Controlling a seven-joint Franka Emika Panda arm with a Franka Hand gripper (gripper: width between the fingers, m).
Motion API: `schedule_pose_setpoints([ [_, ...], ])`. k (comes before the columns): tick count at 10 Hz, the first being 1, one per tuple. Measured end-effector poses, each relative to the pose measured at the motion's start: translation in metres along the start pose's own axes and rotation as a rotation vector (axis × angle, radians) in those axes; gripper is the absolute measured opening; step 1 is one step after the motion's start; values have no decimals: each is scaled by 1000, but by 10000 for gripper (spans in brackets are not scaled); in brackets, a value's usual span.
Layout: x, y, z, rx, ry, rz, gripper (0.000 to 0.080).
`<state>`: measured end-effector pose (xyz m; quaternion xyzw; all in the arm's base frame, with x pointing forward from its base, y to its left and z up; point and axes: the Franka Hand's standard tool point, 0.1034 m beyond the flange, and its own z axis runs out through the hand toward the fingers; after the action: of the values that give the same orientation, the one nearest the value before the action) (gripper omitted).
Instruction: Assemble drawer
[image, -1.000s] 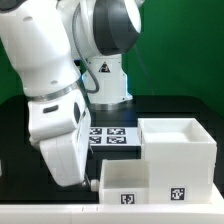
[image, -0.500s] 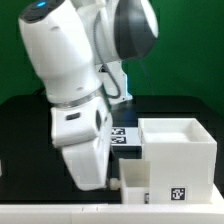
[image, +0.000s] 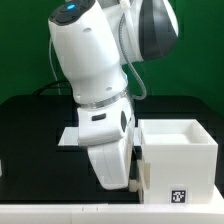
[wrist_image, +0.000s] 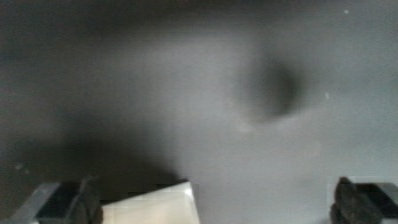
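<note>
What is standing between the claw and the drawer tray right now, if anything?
Nothing visible. In the wrist view the open claw has only a white corner showing between its fingers, with dark table beyond. In the exterior view the tray's front and knob show between the arm and the casing, but contact cannot be judged.

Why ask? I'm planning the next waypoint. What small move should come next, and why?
Probably lift the open end effector away from the tray, which is pushed in. The wrist view is blurred, its fingers stand wide apart, and a white corner sits nearer one finger. The tray's front and knob show beside the casing.
</note>
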<state>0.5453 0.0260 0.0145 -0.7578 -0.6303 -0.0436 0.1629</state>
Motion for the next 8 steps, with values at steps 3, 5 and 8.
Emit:
schedule_pose_setpoints([
  [3, -11, 2, -5, -5, -1, 17, 649],
  [5, -18, -6, -25, -43, -42, 68, 649],
  [8, -21, -11, -25, -42, -52, 83, 649],
])
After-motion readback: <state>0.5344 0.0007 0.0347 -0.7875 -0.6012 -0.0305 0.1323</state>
